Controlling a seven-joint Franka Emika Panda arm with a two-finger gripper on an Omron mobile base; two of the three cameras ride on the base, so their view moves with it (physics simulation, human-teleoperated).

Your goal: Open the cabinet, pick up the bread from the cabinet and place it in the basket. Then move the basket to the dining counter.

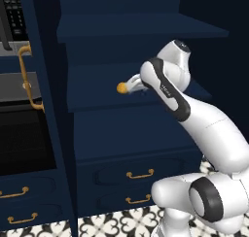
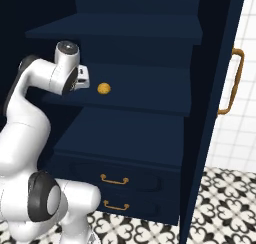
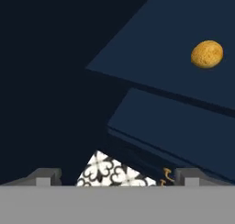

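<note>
Bread (image 2: 104,88) is sitting on a middle shelf (image 2: 150,95) of the open cabinet (image 2: 150,33). Just beside it, the gripper (image 3: 117,177) is hovering with jaws spread wide, holding nothing.

One small round golden-orange bread bun (image 2: 104,88) lies on a shelf of one tall navy-blue cabinet (image 2: 150,123) with two open doors and three navy shelves. Below it, two drawers carry horizontal brass pulls (image 2: 114,179).

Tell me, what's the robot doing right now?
Fingers open, holding nothing. Small round golden bun on navy cabinet shelf, doors open. Nothing blocking it.
</note>
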